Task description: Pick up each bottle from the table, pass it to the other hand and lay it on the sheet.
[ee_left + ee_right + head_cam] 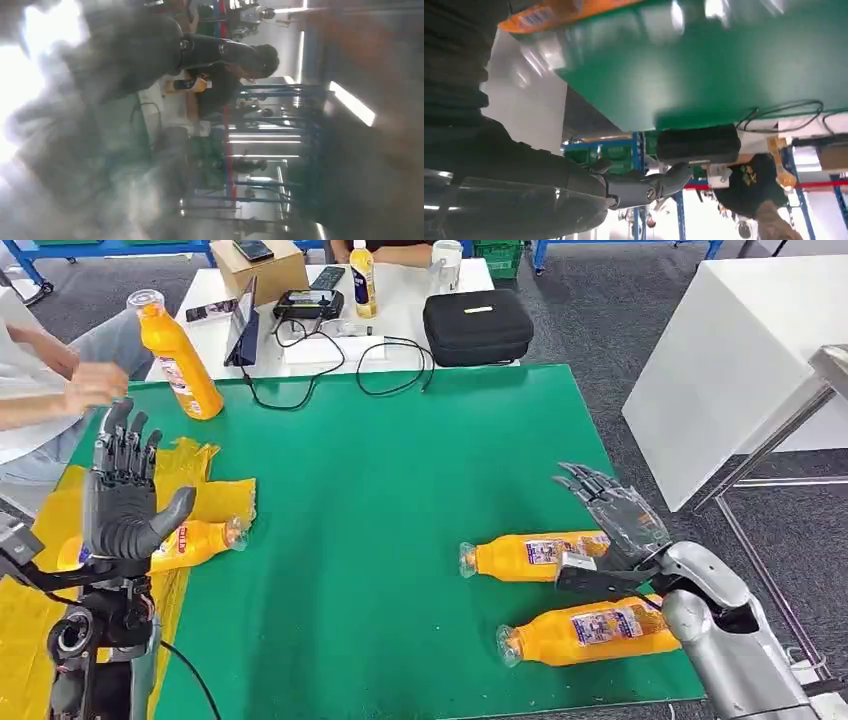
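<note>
At lower right, the right hand (608,515) is spread empty over two lying bottles (530,556) (presumably for grasping), while the left hand (125,495) is raised wide above the yellow sheet (30,610), where one bottle (195,543) is laid.

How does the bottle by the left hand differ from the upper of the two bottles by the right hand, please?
The left bottle lies on the yellow sheet, cap pointing right; the right bottle lies on bare green table, cap pointing left. Both are orange, labelled, lying down, ungripped.
</note>
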You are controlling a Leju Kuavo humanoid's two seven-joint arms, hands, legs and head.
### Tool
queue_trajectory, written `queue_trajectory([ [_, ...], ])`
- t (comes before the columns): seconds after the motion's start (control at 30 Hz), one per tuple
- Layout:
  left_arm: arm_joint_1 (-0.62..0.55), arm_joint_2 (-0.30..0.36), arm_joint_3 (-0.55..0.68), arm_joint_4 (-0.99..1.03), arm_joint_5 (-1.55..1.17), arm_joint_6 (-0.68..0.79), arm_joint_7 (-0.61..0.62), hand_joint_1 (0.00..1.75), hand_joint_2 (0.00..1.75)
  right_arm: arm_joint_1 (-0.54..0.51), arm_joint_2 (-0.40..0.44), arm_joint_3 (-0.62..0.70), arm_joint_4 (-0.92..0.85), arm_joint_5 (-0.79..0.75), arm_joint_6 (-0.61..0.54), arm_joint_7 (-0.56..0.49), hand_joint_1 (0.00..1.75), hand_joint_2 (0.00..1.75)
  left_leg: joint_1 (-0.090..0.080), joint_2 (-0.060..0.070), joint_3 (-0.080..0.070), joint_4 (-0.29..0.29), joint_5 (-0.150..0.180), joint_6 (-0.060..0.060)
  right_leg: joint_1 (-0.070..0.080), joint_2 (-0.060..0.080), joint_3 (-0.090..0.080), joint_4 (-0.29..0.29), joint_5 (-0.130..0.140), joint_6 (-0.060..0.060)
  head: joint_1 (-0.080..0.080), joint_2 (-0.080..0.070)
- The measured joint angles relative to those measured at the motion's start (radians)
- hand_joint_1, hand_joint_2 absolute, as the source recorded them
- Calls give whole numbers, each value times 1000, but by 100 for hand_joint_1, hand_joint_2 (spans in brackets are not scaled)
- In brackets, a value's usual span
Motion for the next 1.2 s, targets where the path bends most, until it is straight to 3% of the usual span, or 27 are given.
queue_trajectory([
  [0.27,-20,1,-11,36,4,3,0,0,175,32,-77,14,30,-5,66,-19,0,175,0,-1,-1,0,1,1,-1,-1,0,0,0,0,0,0],
  [0.5,-53,8,-17,96,5,18,-1,0,175,-34,-128,57,127,-12,108,-2,0,175,0,-1,-1,0,1,2,-1,-1,0,0,1,1,0,0],
  [0.93,-66,8,-24,135,11,16,-1,0,175,-129,-117,130,313,39,66,45,0,175,0,-1,-2,0,2,2,0,-1,0,0,1,1,0,0],
  [1.2,-77,7,-40,153,4,18,6,0,175,-199,-47,203,451,87,29,67,0,175,0,0,-2,0,2,3,0,-1,0,0,1,1,0,0],
])
